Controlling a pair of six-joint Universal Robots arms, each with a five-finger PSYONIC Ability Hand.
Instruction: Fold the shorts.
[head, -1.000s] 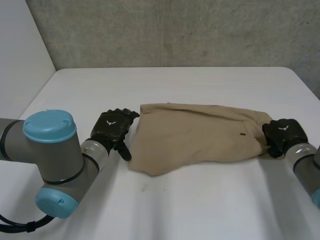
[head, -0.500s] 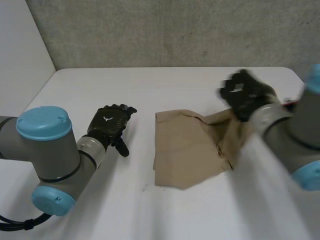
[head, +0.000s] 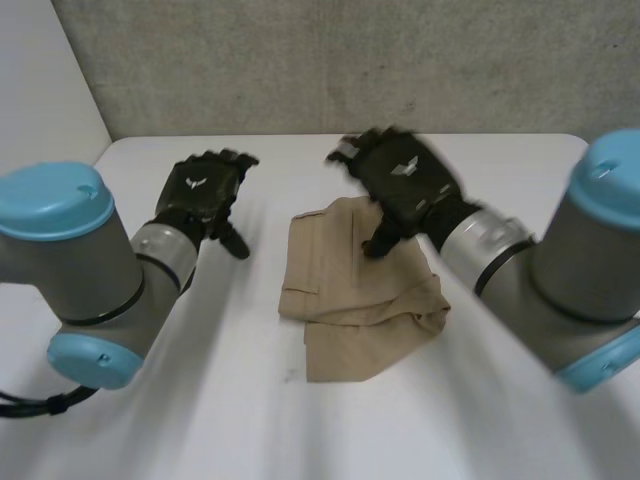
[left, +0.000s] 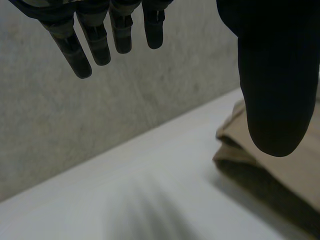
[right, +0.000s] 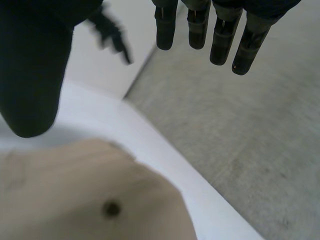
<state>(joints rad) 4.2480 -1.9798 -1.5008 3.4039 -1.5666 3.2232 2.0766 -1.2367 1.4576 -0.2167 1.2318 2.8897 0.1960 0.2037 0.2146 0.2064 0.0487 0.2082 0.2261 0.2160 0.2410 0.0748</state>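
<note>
The tan shorts (head: 355, 295) lie folded over into a narrow bundle in the middle of the white table (head: 480, 400). My right hand (head: 400, 185) hangs above the bundle's far edge with straight fingers and holds nothing. In the right wrist view the right hand's fingers (right: 220, 35) point at the grey wall, and the shorts (right: 75, 195) with a small dark button lie under the palm. My left hand (head: 205, 190) is lifted off the table, apart from the cloth and open. In the left wrist view its thumb (left: 272, 75) stands in front of the shorts' folded edge (left: 250, 160).
A grey wall (head: 330, 65) rises behind the table's far edge. A white side wall (head: 40, 110) stands beyond the left arm (head: 90, 270). The right arm (head: 560, 270) reaches in over the table's right half.
My right hand carried one end of the shorts across to the left, folding them over, then let go and opened. My left hand rose and drew back from the cloth.
</note>
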